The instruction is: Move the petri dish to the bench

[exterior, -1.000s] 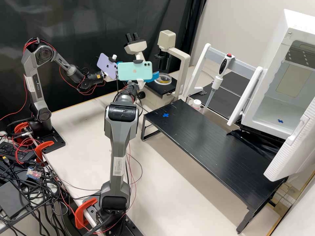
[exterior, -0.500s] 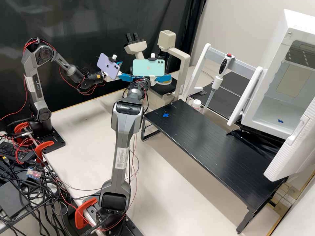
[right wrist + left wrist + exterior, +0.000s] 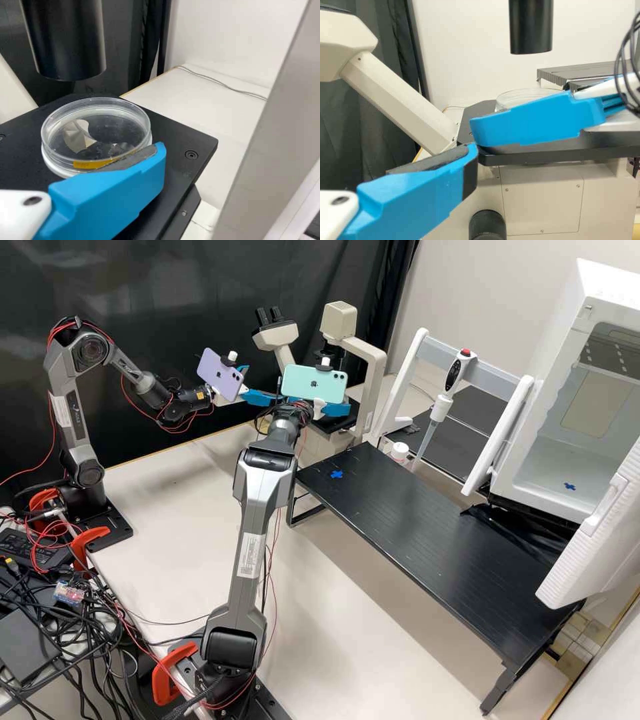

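The right gripper point(image 3: 340, 408), open with its blue fingers spread, is at the microscope, one finger overlapping the edge of the round, clear plastic petri dish point(image 3: 107, 125) in the right wrist view, though I cannot tell if they touch; the dish sits on the flat black microscope stage point(image 3: 180, 140); the left gripper point(image 3: 264, 382), also open, is near the cream microscope point(image 3: 365, 355). Farther out stands the long, low black ribbed bench point(image 3: 427, 527), marked with a blue tape cross point(image 3: 337, 475).
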Controlling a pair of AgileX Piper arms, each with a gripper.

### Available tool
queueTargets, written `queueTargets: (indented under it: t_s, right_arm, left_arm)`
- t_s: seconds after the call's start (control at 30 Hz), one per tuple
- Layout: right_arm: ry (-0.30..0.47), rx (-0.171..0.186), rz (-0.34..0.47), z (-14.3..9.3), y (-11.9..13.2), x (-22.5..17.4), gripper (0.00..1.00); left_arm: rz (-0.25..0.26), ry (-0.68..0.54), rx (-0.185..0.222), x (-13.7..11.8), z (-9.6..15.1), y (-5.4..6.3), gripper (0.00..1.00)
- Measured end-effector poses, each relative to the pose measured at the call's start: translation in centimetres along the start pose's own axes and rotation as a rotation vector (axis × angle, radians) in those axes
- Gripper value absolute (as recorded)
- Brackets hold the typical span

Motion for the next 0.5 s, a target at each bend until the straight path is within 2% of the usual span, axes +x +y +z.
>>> queueTargets:
  t_s: [0.5]
  right_arm:
    - [-0.015,0.013,-0.031,1.2,-1.2,0.1,0.0]
  left_arm:
    - [0.0,0.0,0.0,0.0,0.0,0.0,1.0]
